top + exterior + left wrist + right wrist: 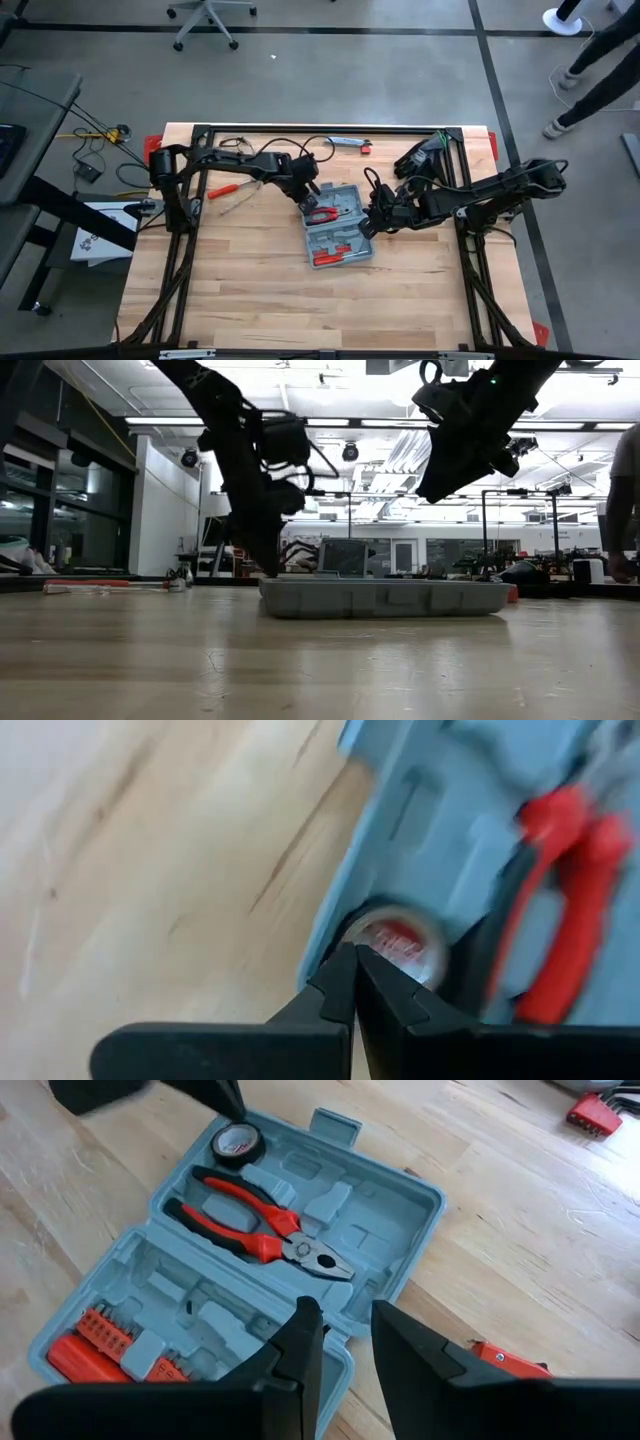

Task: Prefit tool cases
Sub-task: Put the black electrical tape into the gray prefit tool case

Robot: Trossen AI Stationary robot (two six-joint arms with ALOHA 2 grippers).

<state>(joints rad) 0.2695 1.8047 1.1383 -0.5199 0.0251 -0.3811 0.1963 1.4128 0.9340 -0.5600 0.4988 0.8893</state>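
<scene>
The grey-blue tool case (340, 238) lies open and flat on the table, also seen in the low view (385, 598) and the right wrist view (370, 1240). Red-handled pliers (250, 1220) and a black tape roll (237, 1143) sit in one half, red bits (100, 1325) in the other. My left gripper (306, 203) is shut, its tips at the tape roll (400, 942) in the case's far left corner. My right gripper (345, 1325) is open and hovers well above the case's right edge (430, 490), touching nothing. My left gripper (355, 955) comes slanting down from the table's left side with shut fingertips at the outer rim of the tape roll (375, 925). The roll lies flat in its round recess. Whether the tips touch the roll, I cannot tell.
A red-handled tool (232, 188) lies on the table left of the case, another tool (350, 143) at the far edge, black gloves (425, 158) far right. A small red piece (510, 1360) lies beside the case. A person (600, 70) stands beyond the table's right far corner.
</scene>
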